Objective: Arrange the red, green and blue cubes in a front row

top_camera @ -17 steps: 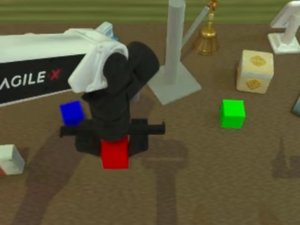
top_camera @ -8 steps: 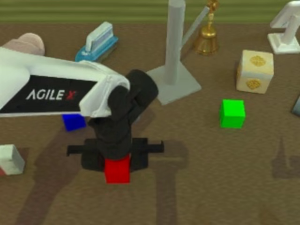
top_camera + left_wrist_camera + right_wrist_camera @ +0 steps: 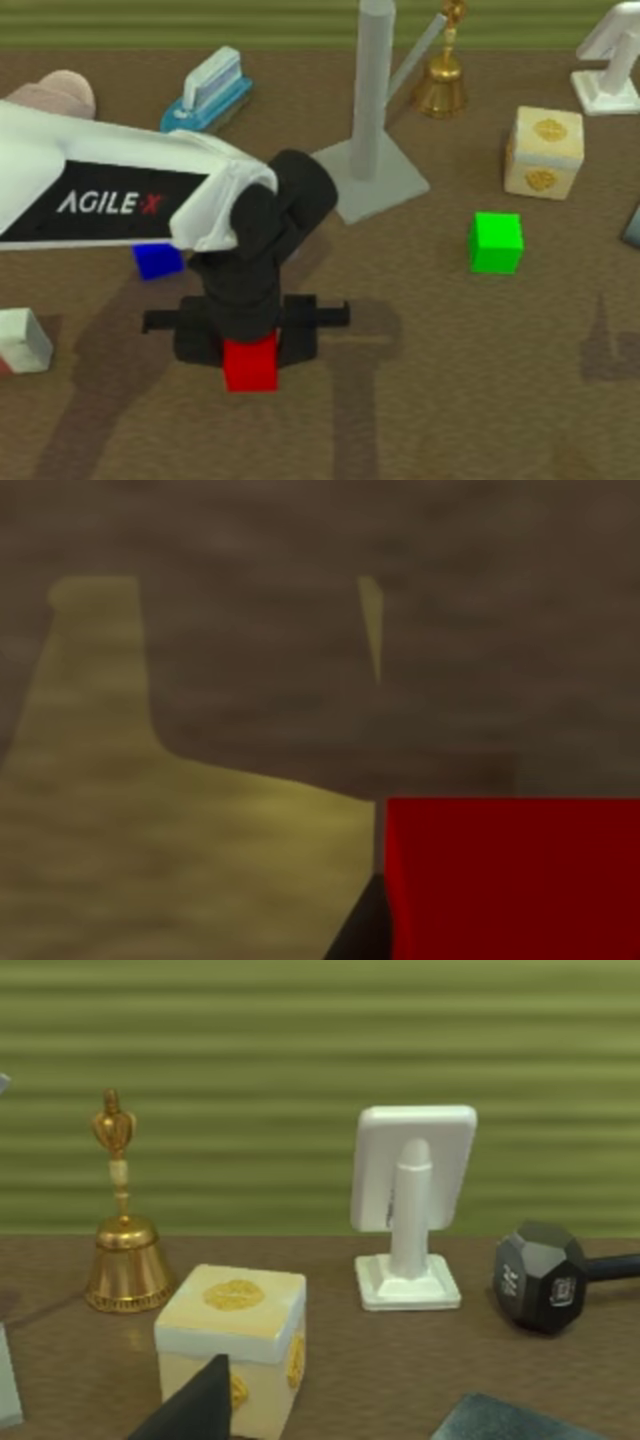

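Nearest the front edge, my left hand (image 3: 250, 345) is closed around the red cube (image 3: 250, 363), apparently setting it down to start the row, while the blue cube (image 3: 157, 260) waits behind toward the left edge and the green cube (image 3: 496, 241) sits farther right.

Open table (image 3: 480, 400) right of red cube (image 3: 250, 365); blue cube (image 3: 158, 260) close left.

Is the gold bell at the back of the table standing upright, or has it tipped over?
Upright. In the right wrist view the gold bell stands on its wide rim with the handle pointing straight up, beside the cream box.
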You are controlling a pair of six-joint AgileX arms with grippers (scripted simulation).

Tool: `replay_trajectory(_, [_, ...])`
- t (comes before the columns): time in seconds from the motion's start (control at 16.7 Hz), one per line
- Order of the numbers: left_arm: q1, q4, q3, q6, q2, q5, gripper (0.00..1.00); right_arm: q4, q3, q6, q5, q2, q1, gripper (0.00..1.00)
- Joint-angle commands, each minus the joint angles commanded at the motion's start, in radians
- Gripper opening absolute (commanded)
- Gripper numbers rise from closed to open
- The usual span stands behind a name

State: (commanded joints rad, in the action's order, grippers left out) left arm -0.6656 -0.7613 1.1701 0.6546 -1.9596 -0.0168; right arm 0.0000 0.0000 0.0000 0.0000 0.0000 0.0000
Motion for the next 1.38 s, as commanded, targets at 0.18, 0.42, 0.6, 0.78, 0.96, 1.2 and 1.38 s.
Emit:
replay_trajectory(0.18, [0.000,0.000,0.000,0.000,0.000,0.000,0.68,0.000,0.000,0.000,0.000,0.000,0.000,1.00])
replay_trajectory(0.42, [0.000,0.000,0.000,0.000,0.000,0.000,0.98,0.000,0.000,0.000,0.000,0.000,0.000,1.00])
replay_trajectory(0.6, [0.000,0.000,0.000,0.000,0.000,0.000,1.00,0.000,0.000,0.000,0.000,0.000,0.000,1.00])
replay_trajectory(0.78, [0.000,0.000,0.000,0.000,0.000,0.000,1.00,0.000,0.000,0.000,0.000,0.000,0.000,1.00])
replay_trajectory(0.96, [0.001,0.000,0.000,0.000,0.001,0.000,1.00,0.000,0.000,0.000,0.000,0.000,0.000,1.00])
replay_trajectory(1.2, [0.002,-0.076,0.048,0.002,0.030,-0.001,1.00,0.000,0.000,0.000,0.000,0.000,0.000,1.00])
replay_trajectory(1.38, [0.010,-0.203,0.112,0.007,0.079,-0.001,1.00,0.000,0.000,0.000,0.000,0.000,0.000,1.00])
